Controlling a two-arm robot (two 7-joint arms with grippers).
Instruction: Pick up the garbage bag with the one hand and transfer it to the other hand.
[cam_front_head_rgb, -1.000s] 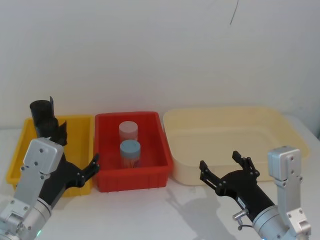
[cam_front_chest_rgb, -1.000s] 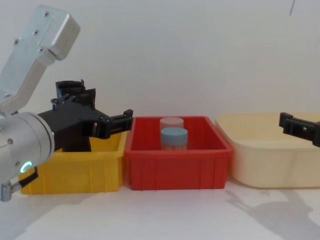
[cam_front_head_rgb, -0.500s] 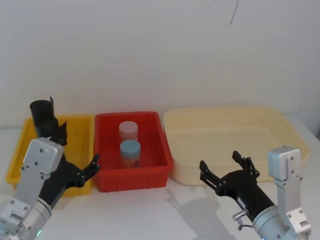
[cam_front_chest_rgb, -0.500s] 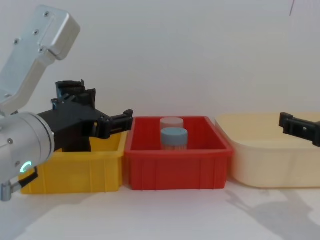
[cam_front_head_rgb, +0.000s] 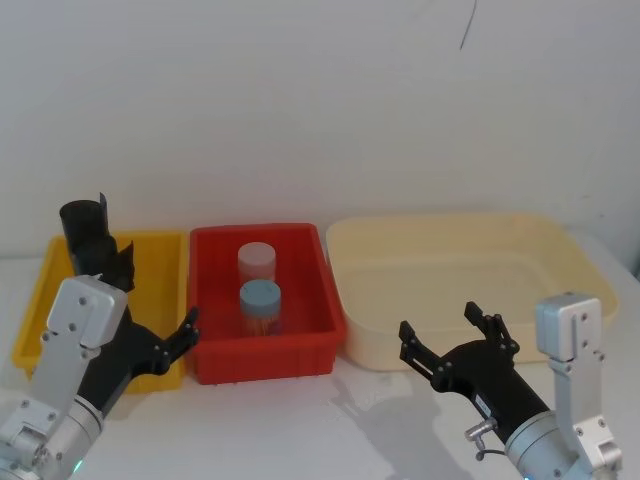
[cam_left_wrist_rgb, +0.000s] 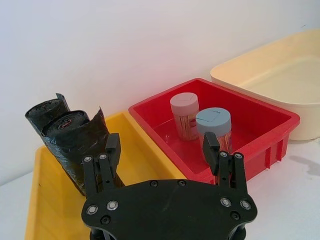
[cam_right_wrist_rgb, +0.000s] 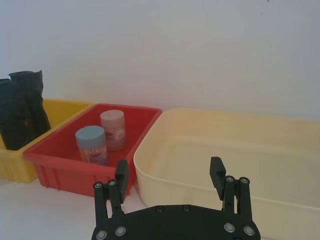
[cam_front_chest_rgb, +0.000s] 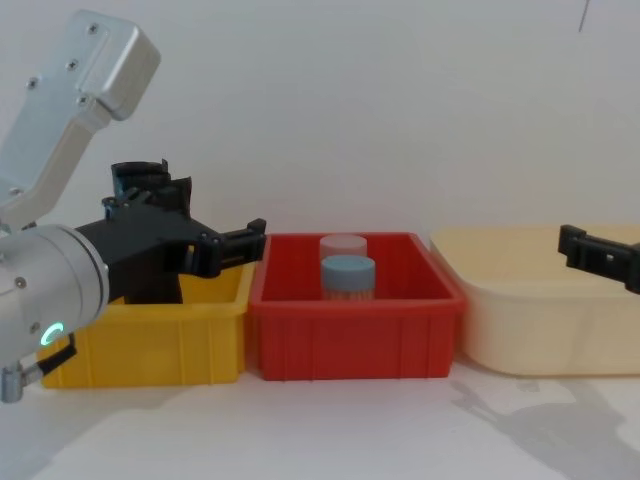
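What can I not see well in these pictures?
- Bag, lower part: the left gripper hides it in the left wrist view, the left arm hides it in the head view, and the yellow bin wall hides it in the chest view.
- Labels on the jars: too small to read in every view.
- Right gripper: the chest view's right edge cuts most of it off.

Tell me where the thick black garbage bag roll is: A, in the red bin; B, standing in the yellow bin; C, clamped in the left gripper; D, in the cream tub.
B: the garbage bag stands upright in the yellow bin, while the left gripper is open and holds nothing.
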